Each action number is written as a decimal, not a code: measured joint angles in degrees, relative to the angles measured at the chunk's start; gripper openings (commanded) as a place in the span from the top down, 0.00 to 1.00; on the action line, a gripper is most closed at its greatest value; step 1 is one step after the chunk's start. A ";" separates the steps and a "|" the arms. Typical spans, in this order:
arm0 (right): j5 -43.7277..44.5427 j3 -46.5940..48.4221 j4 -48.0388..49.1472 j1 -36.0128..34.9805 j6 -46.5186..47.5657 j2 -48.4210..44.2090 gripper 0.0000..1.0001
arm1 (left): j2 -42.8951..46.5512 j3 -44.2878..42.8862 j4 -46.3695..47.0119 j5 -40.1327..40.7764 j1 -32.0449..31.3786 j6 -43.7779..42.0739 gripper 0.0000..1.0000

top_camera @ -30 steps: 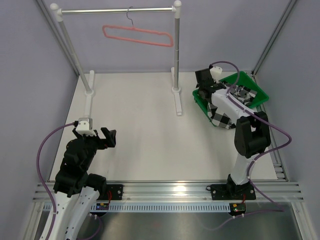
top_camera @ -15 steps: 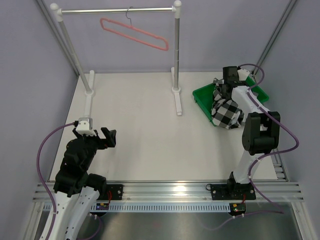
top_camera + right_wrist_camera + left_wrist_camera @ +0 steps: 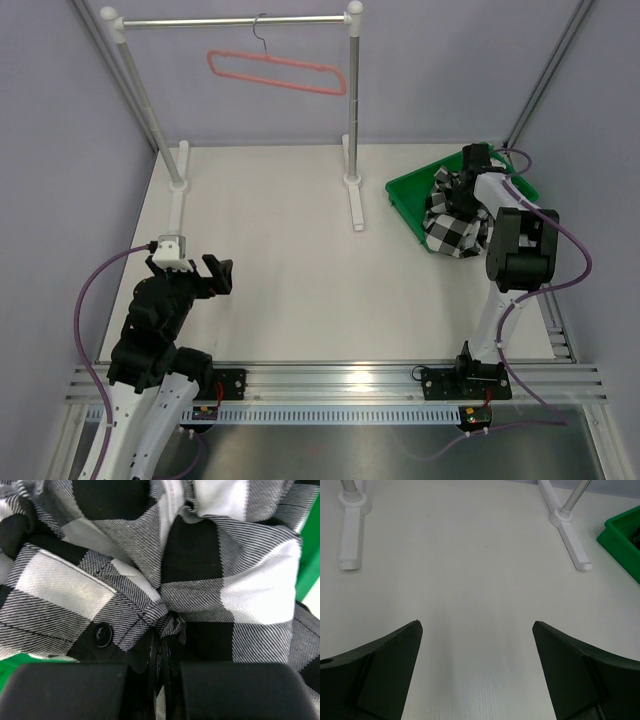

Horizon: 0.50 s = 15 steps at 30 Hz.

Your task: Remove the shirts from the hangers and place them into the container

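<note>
1. Left pincer point(image 3: 218, 275): released. The left wrist view shows both dark fingers point(image 3: 385, 675) spread wide with bare surface point(image 3: 280, 230) between them. Nothing is held. The arm sits near the near-left corner of the surface, well apart from all task items.
2. Right pincer point(image 3: 463, 195): clenched on the checked shirt point(image 3: 452, 225). In the right wrist view the jaws stand almost together, with a small tuck of fabric pinched at their tips point(image 3: 162, 645). A black button point(image 3: 103, 632) on a shirt band lies just left of the tips.
3. Checked shirt: crumpled into a bunch inside the green tray point(image 3: 408, 190) at the far-right corner of the surface. The near part of the bunch overlaps the tray's near rim. Black-and-white fabric fills the right wrist view point(image 3: 200, 570), with green plastic visible at the lower-left and right edges.
4. Green tray: rests flat on the surface, turned at an angle to the surface edges. One corner of it shows at the right edge of the left wrist view point(image 3: 620, 535).
5. Pink hanger point(image 3: 275, 72): hangs bare by its hook from the silver rail point(image 3: 200, 21), tilted, right end lower.
6. Rail supports: two white posts, left point(image 3: 140, 90) and right point(image 3: 353, 90), stand on feet at the far side of the surface.
</note>
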<state>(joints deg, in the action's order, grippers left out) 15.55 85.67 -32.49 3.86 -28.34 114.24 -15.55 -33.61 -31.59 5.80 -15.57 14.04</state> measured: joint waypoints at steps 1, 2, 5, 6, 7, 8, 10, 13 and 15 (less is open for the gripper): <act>-0.44 0.44 -0.28 0.00 0.35 0.33 0.90 | 0.00 0.00 0.00 0.00 0.00 0.00 0.01; -0.96 0.72 -0.44 -0.02 0.72 0.59 0.86 | 0.00 0.00 0.00 0.00 0.00 0.00 0.01; -2.71 0.76 -0.46 -0.07 1.79 0.81 0.75 | 0.00 0.00 0.00 0.00 0.00 0.00 0.01; -3.17 0.74 -0.44 -0.07 2.14 0.79 0.71 | 0.00 0.00 0.00 0.00 0.00 0.00 0.01; -3.43 0.63 -0.35 -0.07 2.40 0.68 0.70 | 0.00 0.00 0.00 0.00 0.00 0.00 0.01; -3.74 0.44 -0.33 -0.07 2.62 0.46 0.68 | 0.00 0.00 0.00 0.00 0.00 0.00 0.01; -4.63 -0.28 -0.33 -0.07 3.10 -0.59 0.62 | 0.00 0.00 0.00 0.00 0.00 0.00 0.01; -5.33 -0.85 -0.48 -0.09 4.00 -3.08 0.57 | 0.00 0.00 0.00 0.00 0.00 0.00 0.01; -5.81 -0.92 -0.42 -0.13 4.50 -5.84 0.54 | 0.00 0.00 0.00 -0.02 0.00 -0.02 0.01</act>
<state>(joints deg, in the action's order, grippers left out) 9.74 84.75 -32.91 3.73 -23.83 108.40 -15.55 -33.61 -31.59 5.78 -15.57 14.02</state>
